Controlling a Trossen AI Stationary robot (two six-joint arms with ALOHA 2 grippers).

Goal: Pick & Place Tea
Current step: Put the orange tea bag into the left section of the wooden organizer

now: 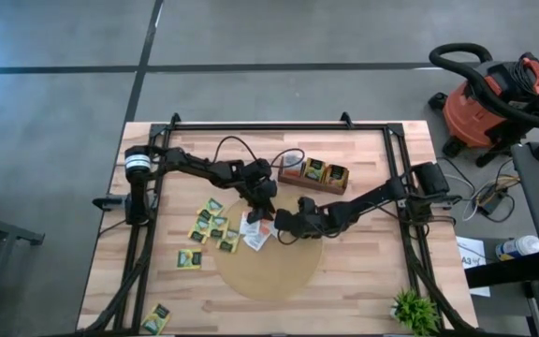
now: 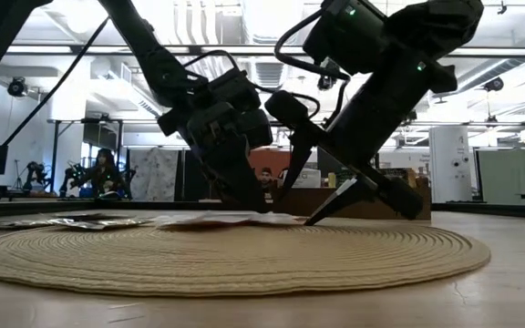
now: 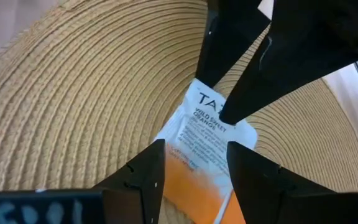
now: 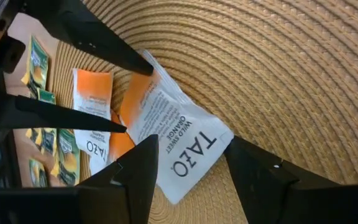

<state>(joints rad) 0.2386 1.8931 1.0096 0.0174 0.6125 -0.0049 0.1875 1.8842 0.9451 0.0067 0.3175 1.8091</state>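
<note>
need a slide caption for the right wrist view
Both claws, open, converge on a white-and-orange tea sachet lying on the woven mat.

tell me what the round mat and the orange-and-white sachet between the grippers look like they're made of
The round mat looks like woven straw or fibre cord, matte: coiled tan ribbing shows. The orange-and-white sachet looks like thin paper, perhaps coated: flat, printed, edges slightly crimped.

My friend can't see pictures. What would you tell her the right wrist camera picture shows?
A white and orange tea sachet printed "TAZO Wild Sweet Orange" lies on a round woven tan mat, between the open fingers of the right pincer. The left pincer points at it from the far side, also open. More orange sachets lie beyond on the mat, and yellow-green ones at its edge and on the wooden table.
</note>
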